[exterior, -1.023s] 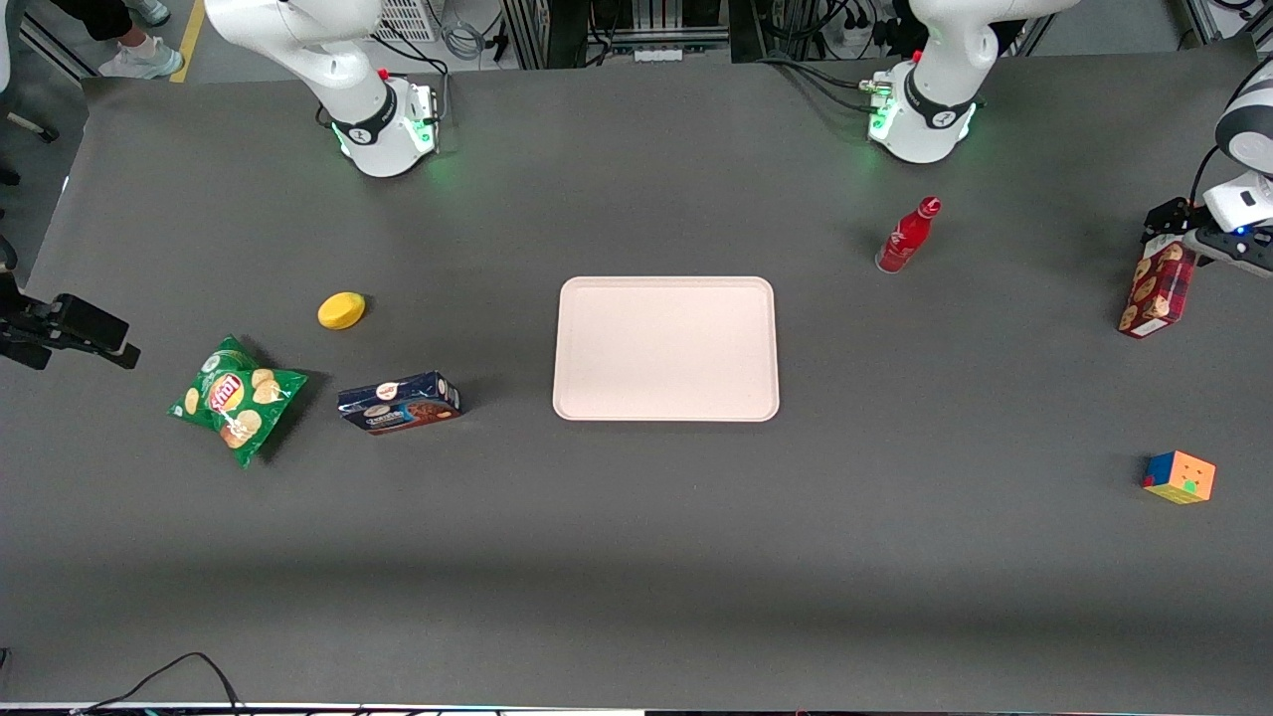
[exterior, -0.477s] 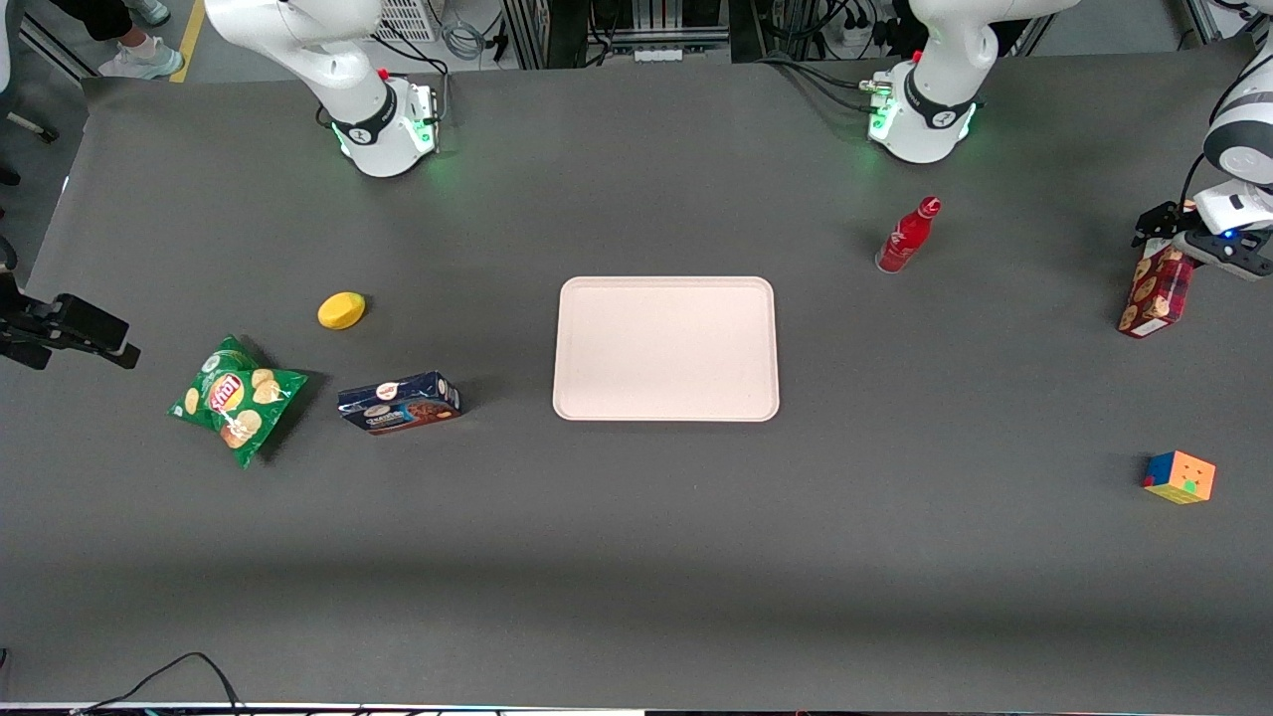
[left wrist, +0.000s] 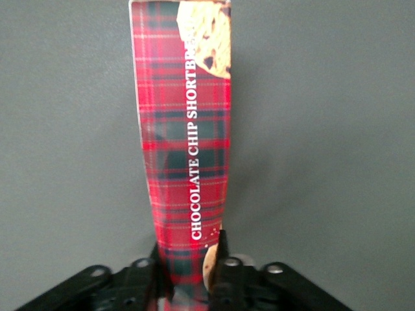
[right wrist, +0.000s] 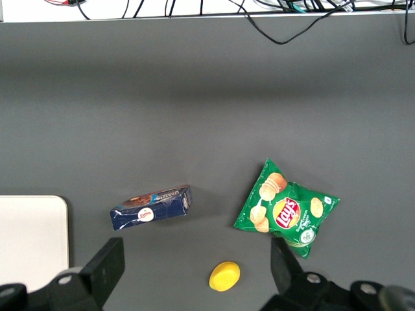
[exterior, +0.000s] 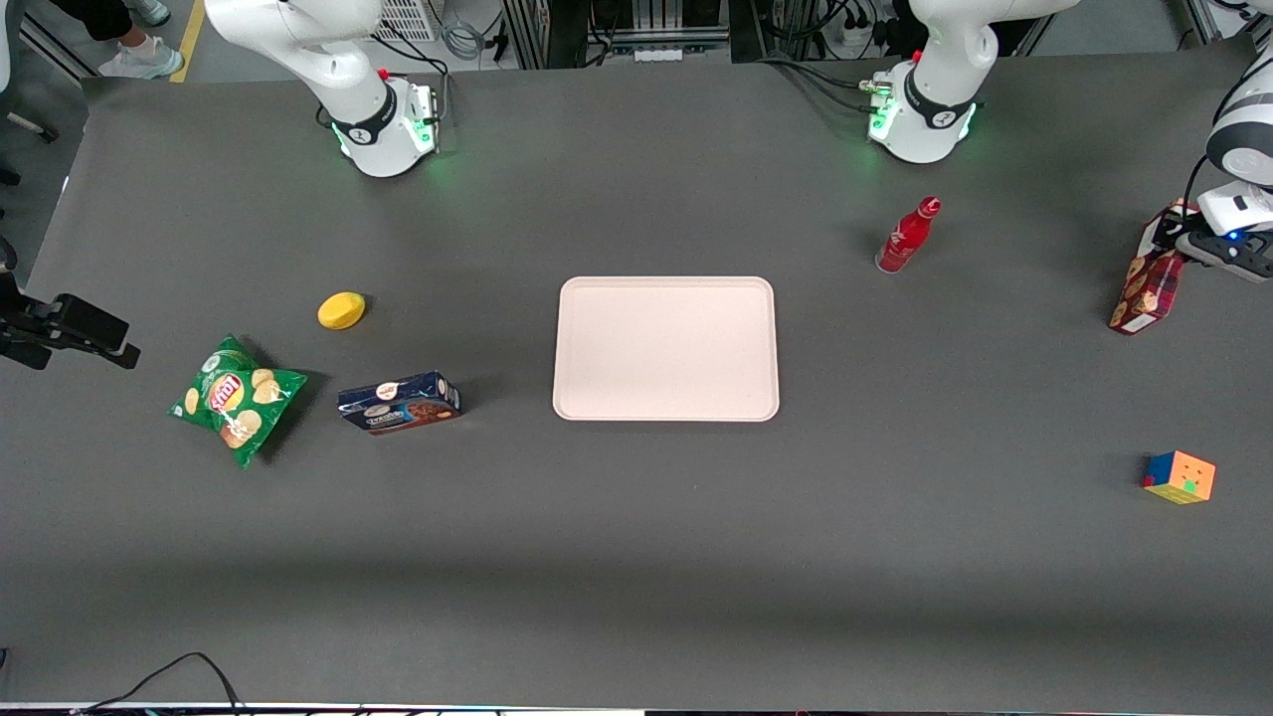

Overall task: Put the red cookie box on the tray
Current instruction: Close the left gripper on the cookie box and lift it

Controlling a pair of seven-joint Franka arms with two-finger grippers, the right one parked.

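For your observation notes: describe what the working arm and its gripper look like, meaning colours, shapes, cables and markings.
The working arm, at its end of the table, has glossy white rounded shells with a grey joint band, and a black cable runs down beside it. Its round white base wears a black ring with a small white mark, glows green and has a red cap. The gripper is matt black with visible screws, under a white block with a blue light.

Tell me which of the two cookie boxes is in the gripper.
The red cookie box, plaid, at the working arm's end of the table, is clamped in the gripper. The dark blue cookie box lies untouched near the chips bag.
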